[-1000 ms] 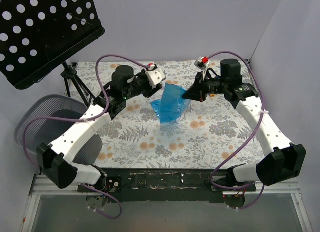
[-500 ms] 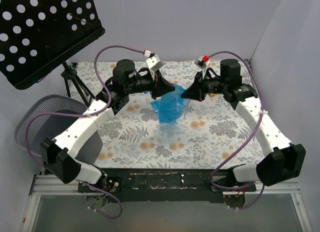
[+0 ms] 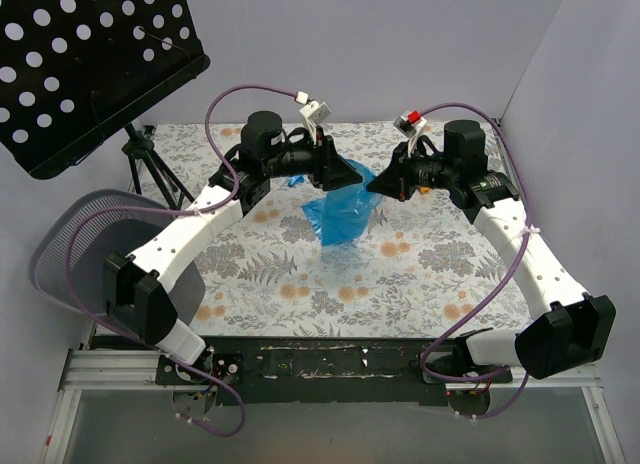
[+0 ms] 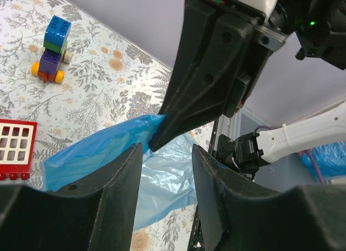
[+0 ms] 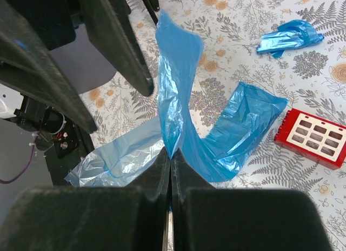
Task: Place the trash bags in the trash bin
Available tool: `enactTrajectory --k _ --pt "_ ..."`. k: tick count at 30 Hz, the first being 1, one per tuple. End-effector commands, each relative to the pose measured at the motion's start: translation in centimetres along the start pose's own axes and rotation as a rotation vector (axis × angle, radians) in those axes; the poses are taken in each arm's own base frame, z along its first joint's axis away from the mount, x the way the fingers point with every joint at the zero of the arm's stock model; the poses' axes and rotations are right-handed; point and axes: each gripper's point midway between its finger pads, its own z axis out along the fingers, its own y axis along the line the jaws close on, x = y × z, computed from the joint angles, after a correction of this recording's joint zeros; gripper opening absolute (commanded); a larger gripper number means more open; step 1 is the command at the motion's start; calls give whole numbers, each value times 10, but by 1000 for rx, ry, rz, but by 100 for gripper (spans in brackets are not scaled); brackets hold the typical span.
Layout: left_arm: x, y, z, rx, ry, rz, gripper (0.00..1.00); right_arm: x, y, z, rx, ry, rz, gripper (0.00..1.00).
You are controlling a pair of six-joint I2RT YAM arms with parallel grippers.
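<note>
The trash bag (image 5: pixel 177 83), bright blue crinkly film, hangs from my right gripper (image 5: pixel 170 156), which is shut on a fold of it; its lower part trails on the flowered table (image 3: pixel 340 219). My left gripper (image 4: pixel 166 153) stands open right beside the right gripper's tip (image 3: pixel 372 187), with the bag (image 4: pixel 162 178) showing through the gap behind its fingers, not pinched. A second crumpled blue piece (image 5: pixel 286 37) lies on the table apart from the grippers. The trash bin (image 3: pixel 70 249), grey wire mesh, sits off the table's left edge, partly behind the left arm.
A red block (image 5: pixel 311 132) lies flat near the bag. A multicoloured toy-brick car (image 4: pixel 51 48) stands farther back on the table. A black perforated music stand (image 3: pixel 90 64) on a tripod overhangs the back left corner. Walls close in behind and on the right.
My left arm has swung right and turned, bringing its gripper close to the right gripper's tip. The right gripper has kept hold of the hanging bag and barely moved.
</note>
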Motion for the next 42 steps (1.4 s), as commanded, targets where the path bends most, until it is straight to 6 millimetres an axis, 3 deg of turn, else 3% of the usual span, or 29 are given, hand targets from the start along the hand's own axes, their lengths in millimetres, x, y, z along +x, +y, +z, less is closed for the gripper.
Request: enactTrajectory --k 1,7,13,26,39,42 --pt "-25 -4 6 27 -52 -20 41 -16 5 -7 13 -51 -73 1" --pt "-26 5 20 46 -52 -29 40 -18 4 -6 17 -56 -76 1" --pt "-29 7 27 81 -57 7 33 -18 4 -5 18 -56 -75 1" --pt "-18 7 30 138 -21 62 0 -16 1 -2 20 -56 -57 1" --pt "-12 35 8 -27 17 142 0 -14 -7 -11 52 -51 -37 1" --pt "-11 31 5 -13 18 145 0 -10 -4 -10 35 -48 -29 1"
